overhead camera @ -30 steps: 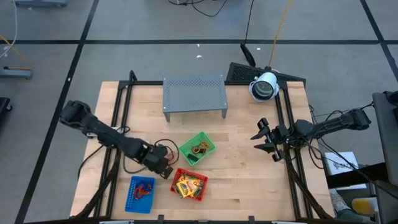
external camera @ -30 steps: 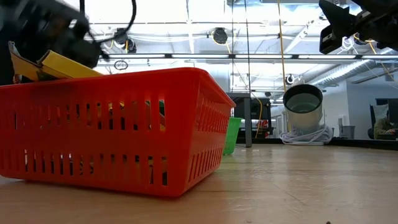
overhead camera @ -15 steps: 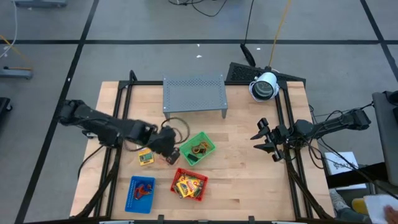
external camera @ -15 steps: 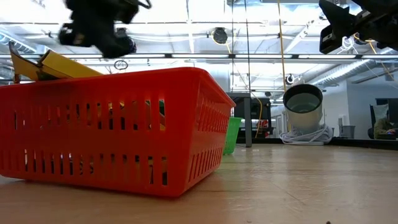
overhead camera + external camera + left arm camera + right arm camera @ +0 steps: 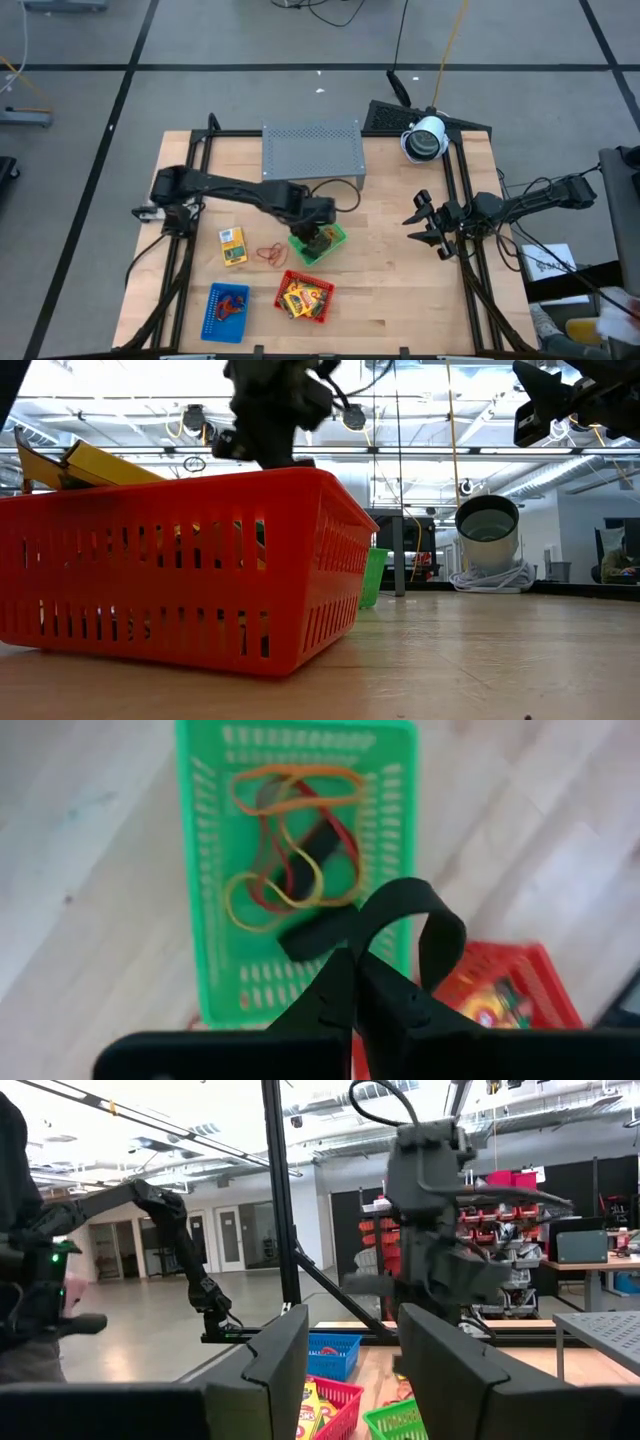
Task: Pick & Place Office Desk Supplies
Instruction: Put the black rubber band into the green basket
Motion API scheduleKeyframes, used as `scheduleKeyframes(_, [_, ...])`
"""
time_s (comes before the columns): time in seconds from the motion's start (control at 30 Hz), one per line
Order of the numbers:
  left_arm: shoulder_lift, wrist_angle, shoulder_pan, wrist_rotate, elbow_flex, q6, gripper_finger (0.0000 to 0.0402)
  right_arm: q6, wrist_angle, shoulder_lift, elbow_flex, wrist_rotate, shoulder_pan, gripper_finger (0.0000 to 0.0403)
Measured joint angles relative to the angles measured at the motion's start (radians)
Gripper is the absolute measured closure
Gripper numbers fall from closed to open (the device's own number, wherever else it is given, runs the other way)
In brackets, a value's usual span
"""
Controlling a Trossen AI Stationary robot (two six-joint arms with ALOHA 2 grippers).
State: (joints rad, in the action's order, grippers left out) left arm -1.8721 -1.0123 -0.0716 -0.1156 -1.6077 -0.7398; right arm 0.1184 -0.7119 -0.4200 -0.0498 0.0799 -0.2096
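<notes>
We see a black rubber-band loop (image 5: 405,925) pinched between the closed fingers of the left gripper (image 5: 352,960), which hangs directly above the green tray (image 5: 205,960); in the tray beneath it lie more rubber bands (image 5: 290,870), orange, red and yellow, tangled together. From overhead, the left gripper (image 5: 318,222) sits over that green tray (image 5: 335,240), with the red tray (image 5: 318,310) of yellow-orange packets (image 5: 297,296) just nearer the table's front edge from it. Farther out to the gripper's left, a single yellow packet (image 5: 232,245) and a loose red rubber-band loop (image 5: 268,253) lie on the bare wood of the table (image 5: 400,300), and beyond them, toward the front corner, stands the blue tray (image 5: 212,310). Behind the gripper is the grey perforated rack (image 5: 312,150). Well apart, at the table's right edge, the right gripper (image 5: 425,225) waits above the wood with its fingers (image 5: 270,1370) partly open and nothing between them.
</notes>
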Motion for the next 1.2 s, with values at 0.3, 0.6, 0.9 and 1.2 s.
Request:
scheduleKeyframes(0.3, [-0.079,0.0,0.044,0.014,-0.004,-0.014,0.0392,0.0,-0.002,0.0,0.0,0.0,0.0,0.0255])
scheduleKeyframes(0.6, [-0.117,0.008,0.05,0.03,-0.004,-0.037,0.039,0.0,0.0,0.0,0.0,0.0,0.0,0.0255])
scheduleKeyframes(0.9, [-0.141,0.014,0.05,0.03,-0.004,-0.044,0.0384,0.0,0.006,0.0,0.0,0.0,0.0,0.0257])
scheduleKeyframes(1.2, [-0.145,0.018,0.037,0.058,-0.004,-0.018,0.0302,0.0,0.006,0.0,0.0,0.0,0.0,0.0258])
